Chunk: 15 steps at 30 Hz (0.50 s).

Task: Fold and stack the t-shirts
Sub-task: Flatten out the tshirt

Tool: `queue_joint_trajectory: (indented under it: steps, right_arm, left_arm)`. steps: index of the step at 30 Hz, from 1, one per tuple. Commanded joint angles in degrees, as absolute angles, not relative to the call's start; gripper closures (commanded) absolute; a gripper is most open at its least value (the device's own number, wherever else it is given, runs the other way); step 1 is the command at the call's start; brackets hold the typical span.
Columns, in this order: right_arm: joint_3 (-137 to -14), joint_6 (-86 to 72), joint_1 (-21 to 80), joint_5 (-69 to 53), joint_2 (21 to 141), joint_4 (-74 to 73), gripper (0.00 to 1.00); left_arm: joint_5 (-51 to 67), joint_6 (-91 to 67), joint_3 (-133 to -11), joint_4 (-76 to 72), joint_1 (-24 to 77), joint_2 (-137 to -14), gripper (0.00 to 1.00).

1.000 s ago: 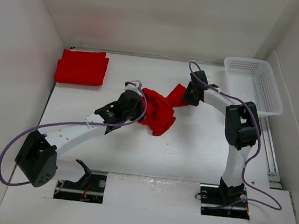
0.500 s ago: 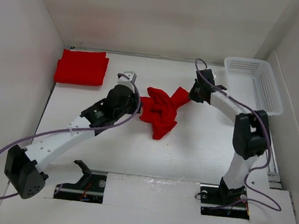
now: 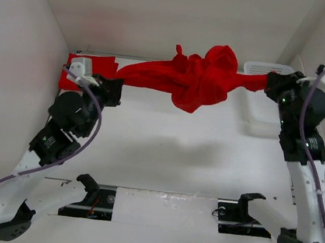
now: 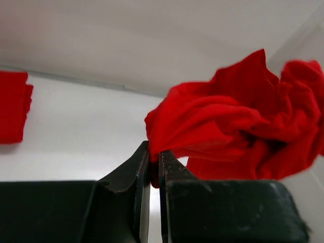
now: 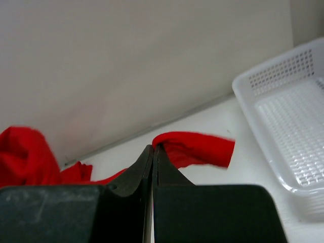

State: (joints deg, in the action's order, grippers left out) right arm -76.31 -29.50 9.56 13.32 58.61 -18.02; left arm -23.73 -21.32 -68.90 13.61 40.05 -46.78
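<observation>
Holding one crumpled t-shirt (image 3: 199, 79) up in the air between the two arms, to the left of the basket (image 3: 257, 66) and clear of the table (image 3: 164, 157). Gripping one end of it with the left gripper (image 3: 115, 87), far to the left of the basket, the jaws closed tightly on a fold of red cloth, as the left wrist view is showing (image 4: 152, 167). Gripping the other end with the right gripper (image 3: 271, 82), raised just beside the left side of the basket, the jaws pressed together on a thin edge of cloth (image 5: 153, 152).

Not yet spreading the cloth: bunching into a twisted lump in the middle, nearer to the basket than to the left gripper. Leaving the folded t-shirt (image 3: 101, 63) alone on the table, at the far left from the basket.

Judging this as the opening-out step, before any fold. Probably needing next a shake or a wider pull to undo the twist, then lowering the cloth flat onto the table to the left of the basket. Possibly also needing a new grip at better corners, since the held points are looking like random folds.
</observation>
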Motion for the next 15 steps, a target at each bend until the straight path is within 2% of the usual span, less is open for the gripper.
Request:
queue_joint_trajectory:
  steps: [1, 5, 9, 15]
  right_arm:
    - [-78.0, -27.0, 6.4, 15.7, 52.1, -18.6, 1.0]
    - [-79.4, -26.2, 4.1, 16.3, 42.0, -19.2, 1.0]
    - [-82.1, -24.3, 3.6, 19.4, 37.2, -20.5, 1.0]
    - [-81.5, -24.3, 3.6, 18.5, 37.2, -20.5, 1.0]
  left_arm:
    - [-28.6, -18.2, -72.8, 10.9, 40.0, -41.5, 1.0]
    - [-29.2, -15.8, -73.4, 10.2, 40.0, -36.1, 1.0]
    - [-28.2, -14.2, -73.4, 7.1, 40.0, -29.8, 1.0]
    - [-32.1, -13.5, -71.4, 5.5, 40.0, -29.9, 1.0]
